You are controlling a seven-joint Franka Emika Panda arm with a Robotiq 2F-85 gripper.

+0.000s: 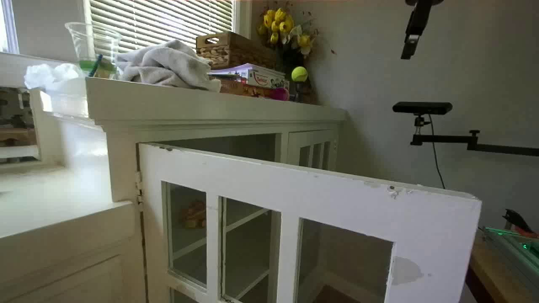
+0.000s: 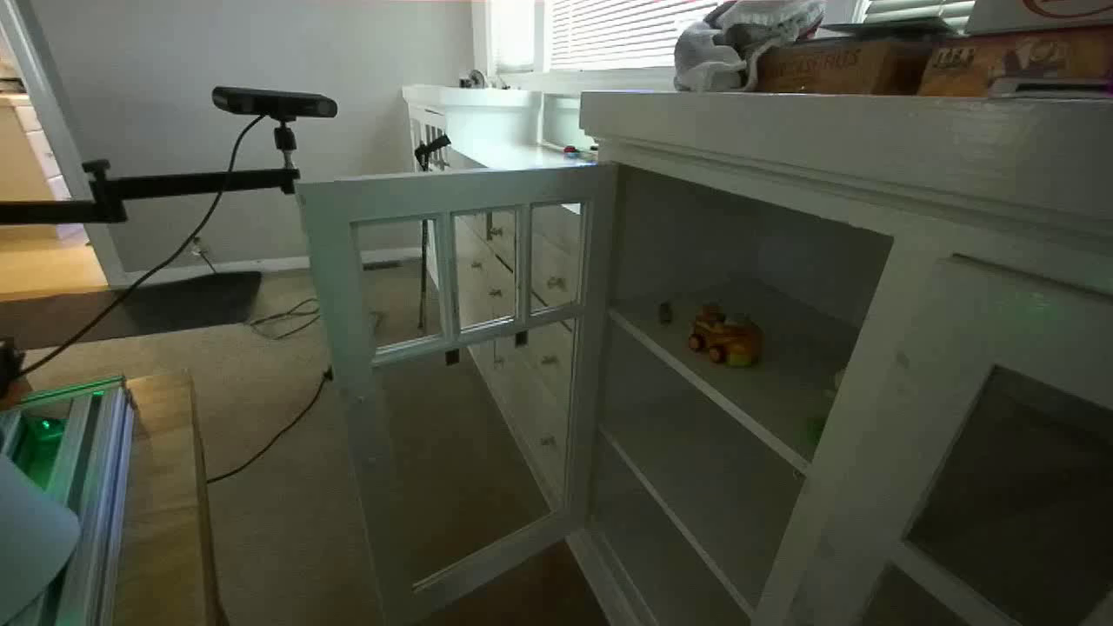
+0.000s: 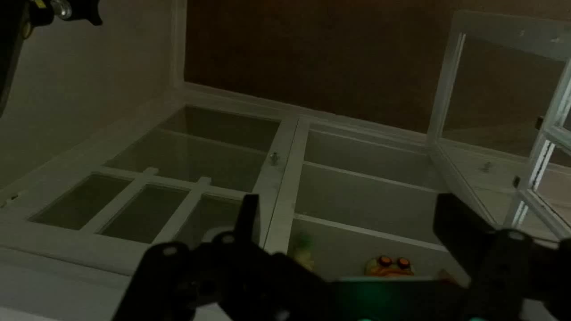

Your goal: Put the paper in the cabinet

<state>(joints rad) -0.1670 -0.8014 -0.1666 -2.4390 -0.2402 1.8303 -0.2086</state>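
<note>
The white cabinet (image 1: 219, 110) shows in both exterior views (image 2: 826, 139) and in the wrist view (image 3: 290, 178). One glass-paned door (image 1: 303, 176) stands wide open; it also shows in an exterior view (image 2: 335, 261) and the wrist view (image 3: 445, 89). The other door is shut. My gripper (image 3: 348, 209) is open and empty, above the cabinet and tilted down towards its open side. A dark jointed part (image 1: 414, 31) at the top edge of an exterior view looks like its fingers. No clear paper shows; a crumpled white item (image 1: 52, 75) on the counter could be paper or plastic.
An orange toy car (image 2: 726, 335) sits on the upper shelf. A grey towel (image 1: 168, 63), plastic cup (image 1: 92, 46), basket (image 1: 227, 50), game boxes (image 1: 263, 78) and yellow flowers (image 1: 280, 25) stand on top. A black camera (image 2: 274, 103) on an arm stands near the open door.
</note>
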